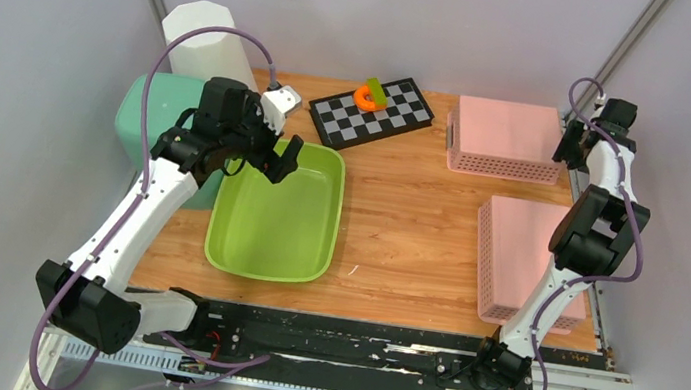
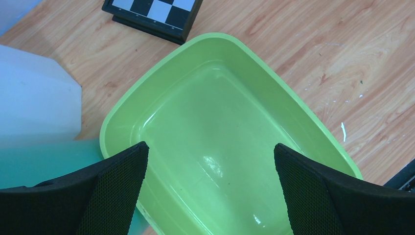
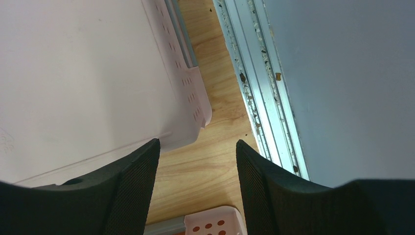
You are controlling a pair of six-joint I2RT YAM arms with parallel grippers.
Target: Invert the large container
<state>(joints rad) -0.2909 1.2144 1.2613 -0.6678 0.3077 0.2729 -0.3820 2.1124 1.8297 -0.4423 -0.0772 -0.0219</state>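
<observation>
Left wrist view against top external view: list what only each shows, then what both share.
Only the left wrist: the mesh pads of the left gripper, open above the green basin. Only the top: two pink baskets, the orange piece on the checkerboard, the right gripper. Both: that basin, open side up, the checkerboard, the white container.

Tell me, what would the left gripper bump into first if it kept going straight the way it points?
Probably the inside bottom of the green tub. The left gripper hangs open right above it, and nothing shows between its fingers and the tub floor.
</observation>
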